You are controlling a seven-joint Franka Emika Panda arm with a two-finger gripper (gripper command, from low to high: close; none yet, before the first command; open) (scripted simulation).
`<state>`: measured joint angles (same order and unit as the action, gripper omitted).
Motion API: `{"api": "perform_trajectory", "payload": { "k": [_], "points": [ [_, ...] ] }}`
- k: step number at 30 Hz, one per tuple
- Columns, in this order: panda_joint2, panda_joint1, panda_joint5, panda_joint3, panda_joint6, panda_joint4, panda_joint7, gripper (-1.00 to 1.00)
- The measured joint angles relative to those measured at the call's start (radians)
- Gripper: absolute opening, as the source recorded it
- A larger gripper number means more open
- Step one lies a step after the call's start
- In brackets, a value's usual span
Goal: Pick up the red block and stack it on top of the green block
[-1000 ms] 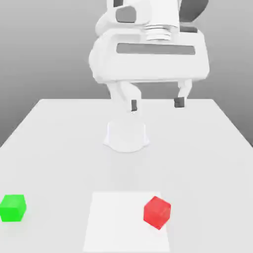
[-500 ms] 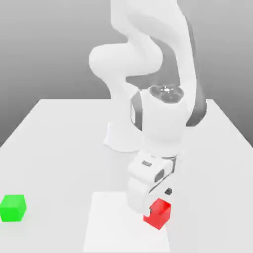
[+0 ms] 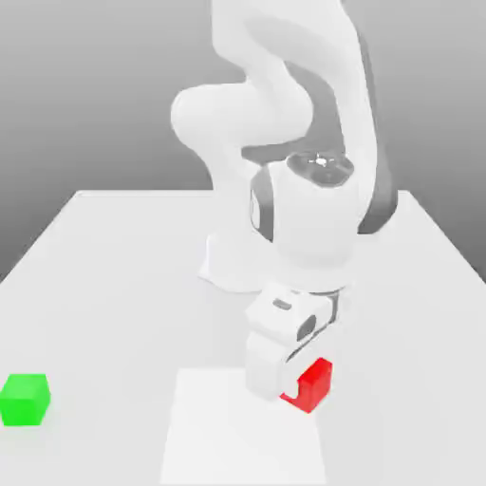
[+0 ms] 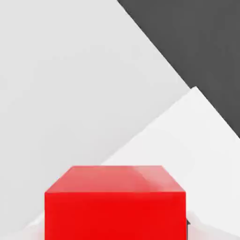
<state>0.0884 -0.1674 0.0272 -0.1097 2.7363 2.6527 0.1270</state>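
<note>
while the pincer [image 3: 302,387] sits low over the table, its jaws are drawn in tight on the red block [image 3: 311,384], and that block looks raised a touch off the surface, the near bottom corner hanging just above the pale square mat [image 3: 242,437]. through the hand view the red block [image 4: 116,202] sits square and close between the jaws, its top face flat and level, so the hold seems to be across two opposite side faces, right where you'd want it.

judging by the look of it, this is a small, stiff, light cube with a smooth matte skin: no give, nothing to crush, but flat faces that could slip or twist if pinched off centre. a hold across the middle of two parallel sides, kept level, is the safe one.

moving outward, the white arm [image 3: 294,218] folds down steeply over the mat from its base at the back of the table [image 3: 114,275].

way off at the exterior view's left, well apart, the green block [image 3: 25,399] rests alone on the table, its top free.
</note>
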Motion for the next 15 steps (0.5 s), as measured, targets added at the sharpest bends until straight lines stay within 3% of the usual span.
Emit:
{"api": "perform_trajectory", "payload": {
  "k": [11,14,15],
  "points": [
    [0.069,0.344,0.104,-0.304,-0.121,-0.175,0.17,-1.0],
    [0.181,0.418,0.209,-0.285,-0.055,-0.21,0.124,-1.0],
    [0.215,0.437,0.239,-0.265,-0.029,-0.215,0.104,1.0]
  ]
}}
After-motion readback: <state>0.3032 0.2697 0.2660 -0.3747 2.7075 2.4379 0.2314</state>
